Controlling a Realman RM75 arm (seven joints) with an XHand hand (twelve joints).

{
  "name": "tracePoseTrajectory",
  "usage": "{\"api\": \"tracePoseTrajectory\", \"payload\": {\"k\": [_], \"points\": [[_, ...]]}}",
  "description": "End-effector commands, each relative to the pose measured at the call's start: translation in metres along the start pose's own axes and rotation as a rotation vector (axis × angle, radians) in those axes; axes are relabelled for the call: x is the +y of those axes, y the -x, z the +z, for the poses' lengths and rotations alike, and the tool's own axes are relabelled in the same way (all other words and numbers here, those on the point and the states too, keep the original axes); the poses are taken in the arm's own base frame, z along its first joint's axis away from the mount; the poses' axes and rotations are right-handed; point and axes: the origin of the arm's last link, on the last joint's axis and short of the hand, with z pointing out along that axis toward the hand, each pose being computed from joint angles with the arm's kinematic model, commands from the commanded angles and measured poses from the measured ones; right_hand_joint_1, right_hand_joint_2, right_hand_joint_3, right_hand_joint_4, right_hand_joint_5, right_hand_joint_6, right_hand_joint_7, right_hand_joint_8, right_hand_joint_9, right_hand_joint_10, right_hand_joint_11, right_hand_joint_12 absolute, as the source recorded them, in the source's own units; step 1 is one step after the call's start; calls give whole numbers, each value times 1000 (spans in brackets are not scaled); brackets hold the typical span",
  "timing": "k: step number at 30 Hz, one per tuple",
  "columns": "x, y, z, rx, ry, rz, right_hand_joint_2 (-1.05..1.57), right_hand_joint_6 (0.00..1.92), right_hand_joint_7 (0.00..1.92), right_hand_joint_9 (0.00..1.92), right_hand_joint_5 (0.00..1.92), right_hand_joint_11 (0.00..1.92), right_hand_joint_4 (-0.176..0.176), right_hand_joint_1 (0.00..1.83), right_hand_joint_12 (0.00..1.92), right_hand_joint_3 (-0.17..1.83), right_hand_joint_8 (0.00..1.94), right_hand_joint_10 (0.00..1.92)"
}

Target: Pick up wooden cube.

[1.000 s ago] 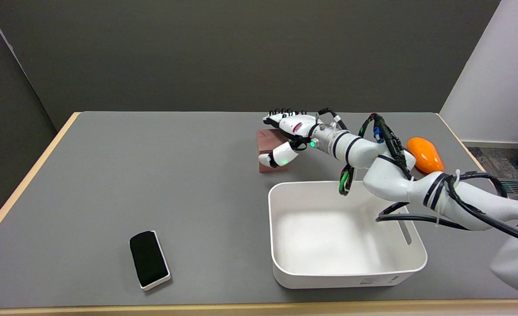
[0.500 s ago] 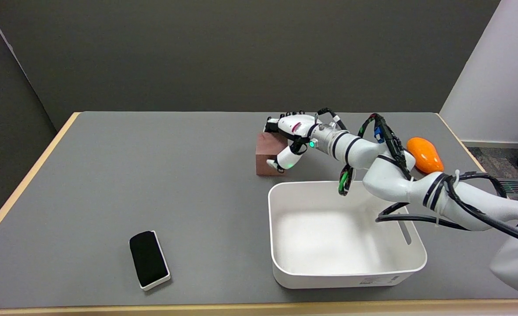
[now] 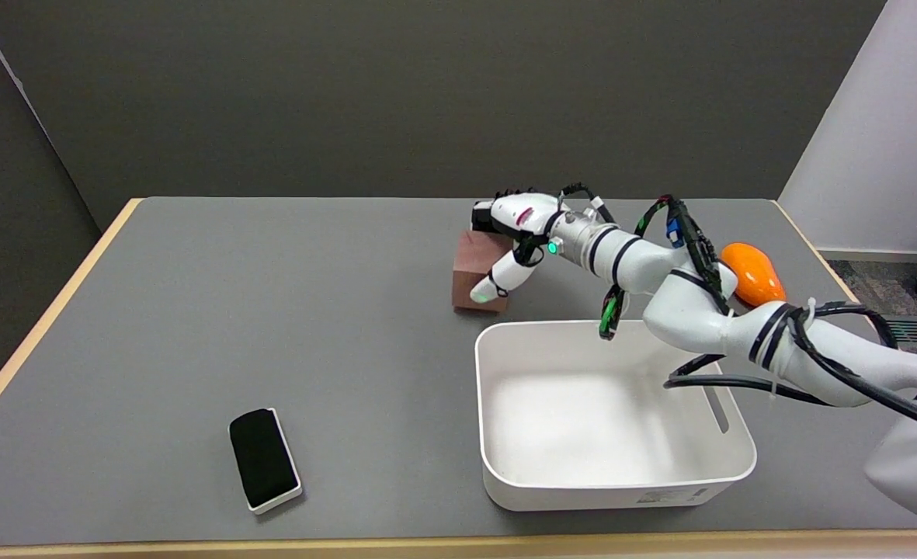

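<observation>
Since the earlier frames my right hand [image 3: 509, 237] has closed in on the wooden cube [image 3: 477, 273]: the fingers that lay stretched over its top are now curled down behind the far side, and the thumb [image 3: 495, 281] has swung in against the near face. The cube itself has shifted only slightly, if at all, and it looks a little tipped.

It sits on the grey table [image 3: 272, 310] toward the far edge, right of centre, just beyond the far left corner of the white bin [image 3: 617, 481]. I judge the hand to be clamped on it, thumb in front and fingers behind, but the cube's base seems to be on the table still, so the lift has not begun. How firmly the far fingers bear on the wood I cannot tell; the hand hides them.

To do this well I would squeeze evenly before raising, then lift straight up and slowly, watching that the block does not pivot around the thumb tip. I would keep the wrist clear of the bin's rim.

An orange object [image 3: 755, 273] lies near the right edge behind the arm, and a black eraser [image 3: 263, 458] rests toward the near left.
</observation>
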Motion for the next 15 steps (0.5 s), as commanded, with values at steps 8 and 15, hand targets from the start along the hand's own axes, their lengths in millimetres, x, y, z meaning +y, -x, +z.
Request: {"api": "tracePoseTrajectory", "payload": {"k": [8,15], "points": [[10,-113,-75,484,-50,8,1215,1456,860,787,540,545,-176,1194,1822,119,1434,1314],[12,-110,-149,595,-47,36,1238,1462,850,820,528,668,-176,1189,1749,87,1454,1294]]}}
